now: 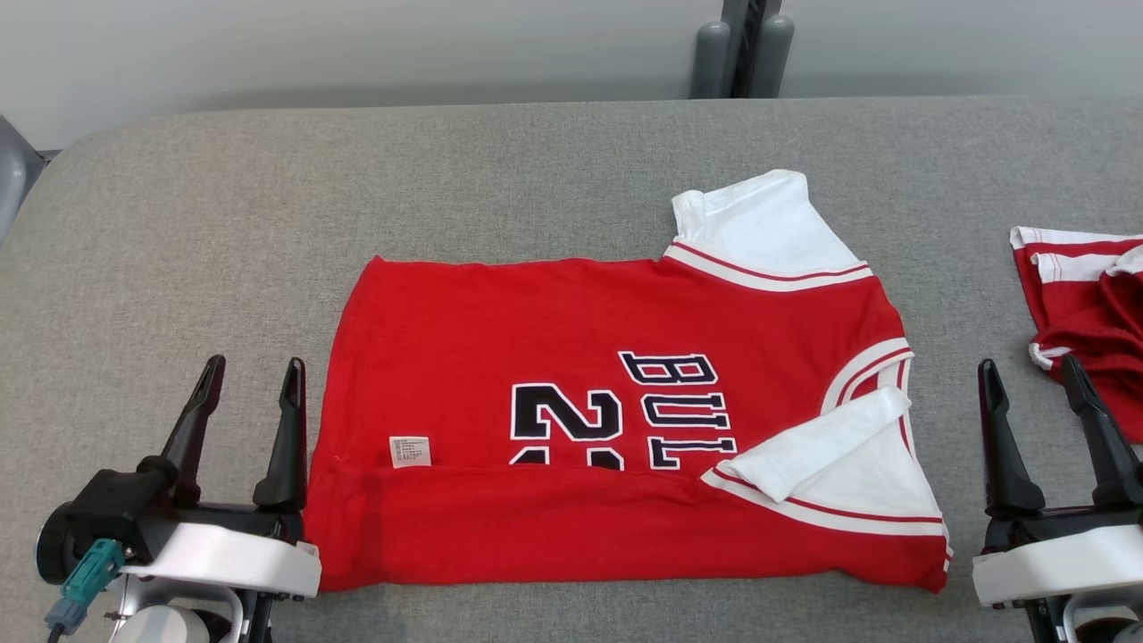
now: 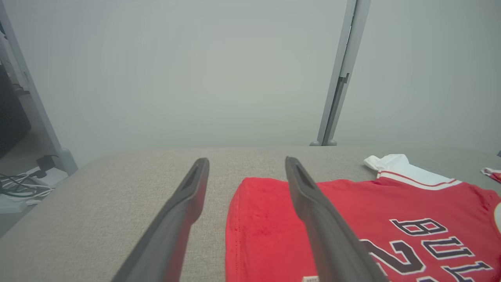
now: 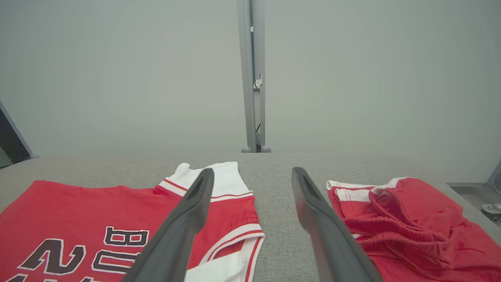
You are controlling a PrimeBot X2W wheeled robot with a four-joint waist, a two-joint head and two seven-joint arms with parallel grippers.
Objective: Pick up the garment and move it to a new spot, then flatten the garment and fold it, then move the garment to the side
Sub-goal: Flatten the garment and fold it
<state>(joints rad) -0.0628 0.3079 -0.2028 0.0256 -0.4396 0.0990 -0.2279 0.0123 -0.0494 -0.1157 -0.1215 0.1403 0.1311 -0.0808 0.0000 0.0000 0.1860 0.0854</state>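
The garment [image 1: 571,357] is a red jersey with white sleeves and dark lettering, lying flat on the grey table [image 1: 268,196] with its near edge folded up over the print. It also appears in the left wrist view [image 2: 352,219] and the right wrist view [image 3: 78,211]. My left gripper [image 1: 253,364] stands open just left of the garment's left edge, nothing between its fingers [image 2: 184,211]. My right gripper [image 1: 1031,364] stands open to the right of the garment's collar end, also empty, its fingers [image 3: 313,211] above bare table.
A second crumpled red-and-white garment [image 1: 1085,313] lies at the table's right edge, close to my right gripper; it also shows in the right wrist view [image 3: 399,219]. A grey post [image 1: 741,45] stands behind the table's far edge. Cables [image 2: 19,188] lie on the floor at left.
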